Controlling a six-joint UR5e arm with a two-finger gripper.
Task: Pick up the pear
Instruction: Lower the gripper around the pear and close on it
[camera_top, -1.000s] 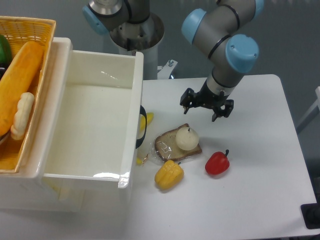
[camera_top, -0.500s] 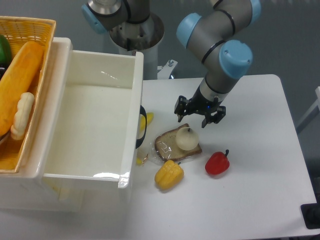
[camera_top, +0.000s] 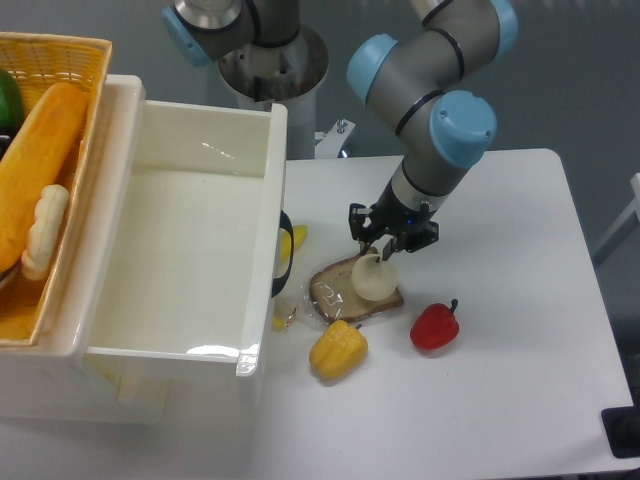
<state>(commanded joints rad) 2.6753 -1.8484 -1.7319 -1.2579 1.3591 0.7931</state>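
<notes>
Jaws: spread apart and empty, the gripper (camera_top: 388, 241) hanging directly over the top of the pear, its dark fingertips (camera_top: 361, 240) at the height of the stem nub.
Pear (camera_top: 373, 277): pale cream, roundish, stem pointing up; it sits on the bread slice, near the middle of the counter.
Contact: whether the fingertips touch the pear cannot be told from this view.
Bread slice (camera_top: 337, 289): brown-crusted, flat on the counter, its right half under the pear.
Yellow pepper (camera_top: 337, 349): lumpy, lying just below the bread slice and touching or nearly touching its lower edge.
Red pepper (camera_top: 434, 327): to the right of the bread slice, apart from it, dark stem pointing up and right.
Counter (camera_top: 500, 400): white, carrying several toy foods.
White bin (camera_top: 180, 230): large, open-topped, at the left side of the counter, well apart from the pear.
Wicker basket (camera_top: 60, 55): at the far left, beside the bin, holding an orange loaf-shaped item (camera_top: 30, 165).
Arm (camera_top: 440, 120): grey with blue joint caps, reaching down from the upper right to the gripper.
</notes>
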